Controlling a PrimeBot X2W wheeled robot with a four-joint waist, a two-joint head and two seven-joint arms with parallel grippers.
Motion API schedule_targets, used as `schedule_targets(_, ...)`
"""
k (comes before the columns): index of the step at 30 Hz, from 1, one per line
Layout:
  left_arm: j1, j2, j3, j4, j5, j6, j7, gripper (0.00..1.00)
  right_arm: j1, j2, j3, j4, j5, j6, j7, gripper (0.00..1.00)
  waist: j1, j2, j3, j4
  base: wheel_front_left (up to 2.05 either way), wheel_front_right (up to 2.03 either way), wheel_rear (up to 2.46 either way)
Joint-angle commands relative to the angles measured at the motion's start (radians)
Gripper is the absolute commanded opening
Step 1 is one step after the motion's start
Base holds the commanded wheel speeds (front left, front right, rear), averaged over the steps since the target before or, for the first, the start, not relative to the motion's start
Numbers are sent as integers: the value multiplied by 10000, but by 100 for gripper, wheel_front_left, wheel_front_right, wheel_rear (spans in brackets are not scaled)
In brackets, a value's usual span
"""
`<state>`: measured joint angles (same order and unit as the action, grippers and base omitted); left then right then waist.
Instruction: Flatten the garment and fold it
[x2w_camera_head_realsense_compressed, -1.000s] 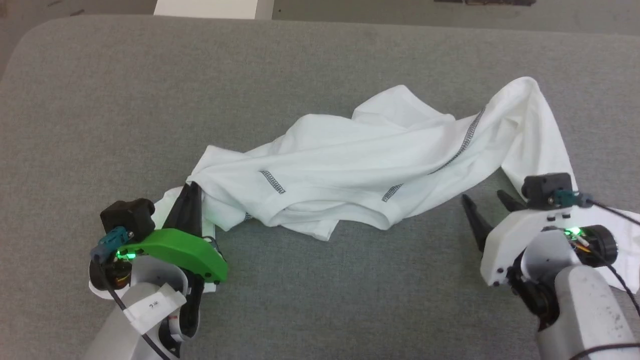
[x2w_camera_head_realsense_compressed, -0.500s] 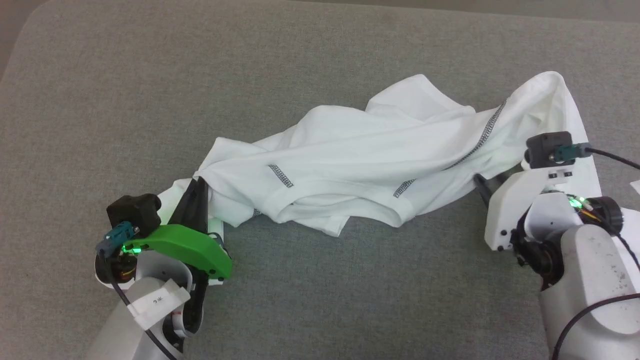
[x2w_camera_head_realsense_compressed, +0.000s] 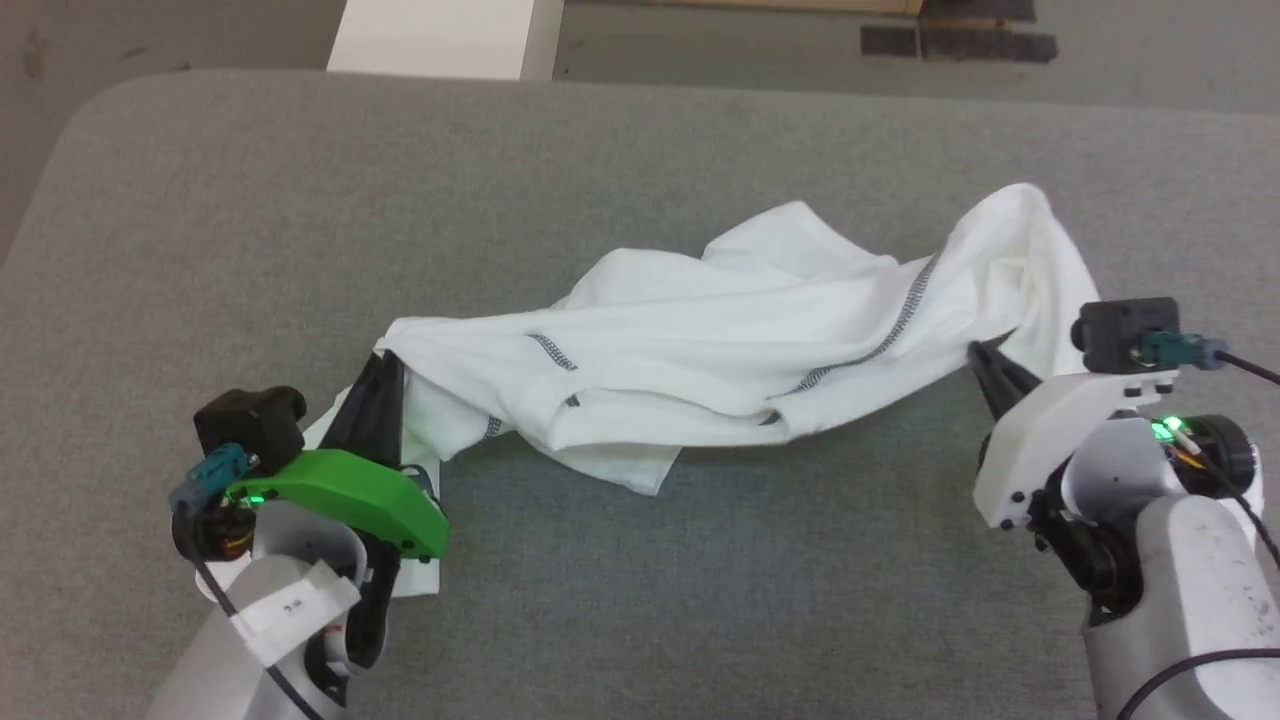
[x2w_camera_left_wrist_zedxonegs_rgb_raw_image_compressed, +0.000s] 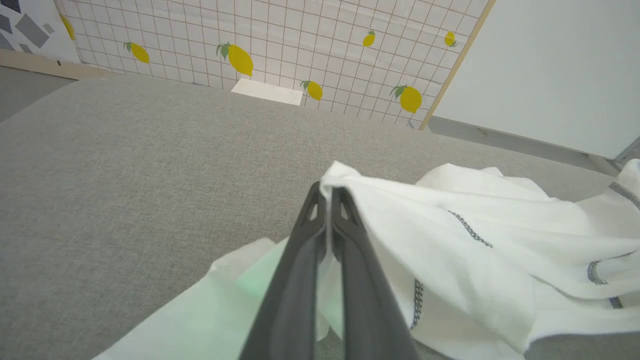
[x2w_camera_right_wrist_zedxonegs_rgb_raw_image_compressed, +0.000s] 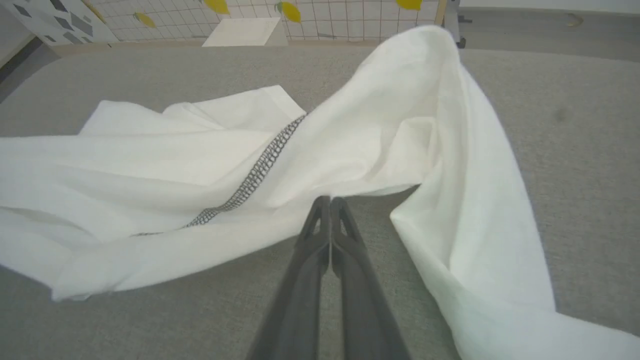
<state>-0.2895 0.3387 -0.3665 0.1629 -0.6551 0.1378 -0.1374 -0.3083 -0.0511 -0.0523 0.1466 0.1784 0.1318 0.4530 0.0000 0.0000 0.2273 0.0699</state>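
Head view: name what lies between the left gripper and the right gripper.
The white garment spans the whole stretch, rumpled, from the left gripper to the right gripper. Each pinches an edge of it. It hangs over the grey padded surface, as the head view shows.

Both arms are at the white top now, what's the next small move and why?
Probably draw the two arms slowly apart. The left gripper is shut on one end of the garment, the right gripper looks shut on its other edge, and the fabric between them is bunched, so stretching should flatten it.
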Motion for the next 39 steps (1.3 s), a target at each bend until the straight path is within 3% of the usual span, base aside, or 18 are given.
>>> schedule_targets(1,-5,176,56,-239,-67,-131,71,0,121,-7,-67,-417,-56,-11,102,0,0,0,-541,-246,0,0,0)
schedule_targets(9,-1434,927,218,-1781,-823,-1006,1583,0,-980,-1199,-28,-2482,-172,-11,1461,0,0,0,-599,-523,0,0,0)
schedule_targets(13,-2891,1121,551,-1967,-1302,-1200,2363,0,-2536,-1909,234,-2510,-110,-11,2176,0,0,0,24,-686,0,0,0)
schedule_targets(18,-5097,1294,902,-1513,-1160,-1041,2842,0,-5049,-2366,673,-1857,-99,-11,2535,0,0,0,1282,-902,0,0,0)
schedule_targets(24,-8042,1438,1115,-414,-328,-779,2714,0,-8201,-2517,1042,-561,-708,-11,1893,0,0,0,2745,-1154,0,0,0)
schedule_targets(30,-10429,1434,1554,727,220,-513,1859,0,-11034,-2336,1053,655,-1717,-11,358,0,0,0,3624,-1299,0,0,0)
schedule_targets(35,-11595,1460,1927,1218,426,-363,1030,0,-12720,-2055,668,1294,-2520,-11,-910,0,0,0,3911,-1316,0,0,0)
schedule_targets(39,-11862,1414,2000,1692,249,-458,1018,0,-13459,-1879,445,1944,-2913,-11,-1470,0,0,0,3977,-1249,0,0,0)
